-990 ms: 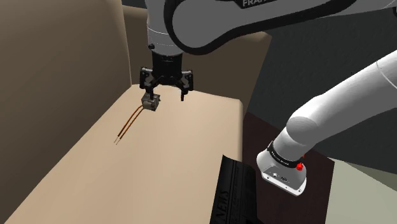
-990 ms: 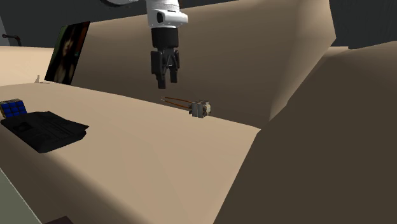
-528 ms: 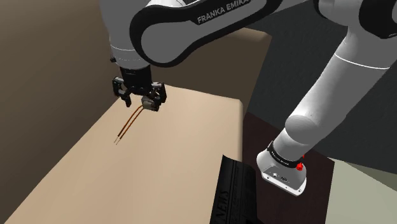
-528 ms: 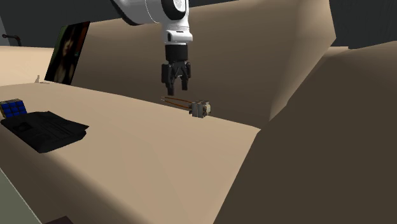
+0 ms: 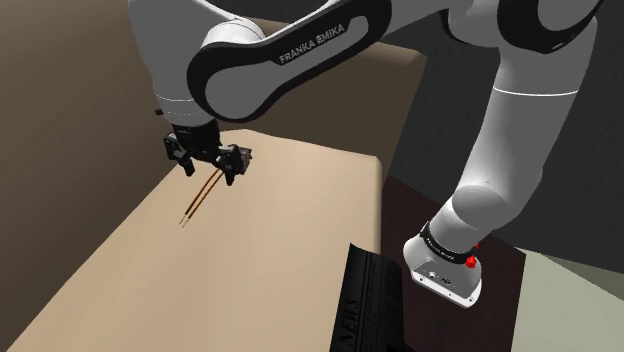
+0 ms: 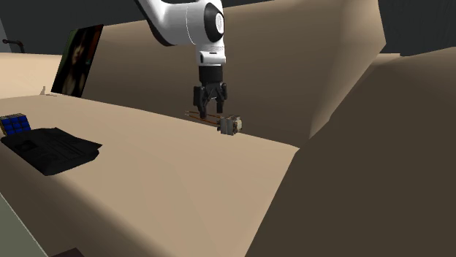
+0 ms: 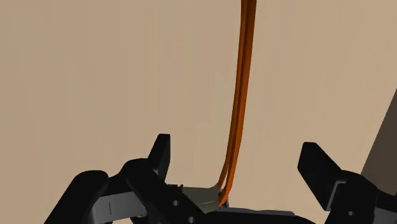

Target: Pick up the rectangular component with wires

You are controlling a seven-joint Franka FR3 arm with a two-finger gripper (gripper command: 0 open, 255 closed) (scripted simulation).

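Observation:
The component (image 5: 241,156) is a small grey block at the far end of the tan surface (image 5: 250,270). Two orange wires (image 5: 198,200) trail from it toward the shoulder view's lower left. My gripper (image 5: 206,163) hangs low just beside the block, over the near end of its wires, and is open. In the second exterior view the gripper (image 6: 209,111) sits above the wires (image 6: 196,114), just left of the block (image 6: 229,125). From the wrist, the wires (image 7: 240,95) run between my spread fingertips (image 7: 161,151), touching neither, and the grey block (image 7: 207,200) lies at their base.
A tall tan wall (image 5: 100,90) rises right behind the gripper. A flat black object (image 6: 51,150) and a coloured cube (image 6: 14,124) lie at the second exterior view's left. The surface's edge (image 5: 380,200) drops toward my stand (image 5: 445,268).
The gripper has come down and shifted toward the shoulder view's left, from above the block to low over the wires. It stays open. The component has not moved.

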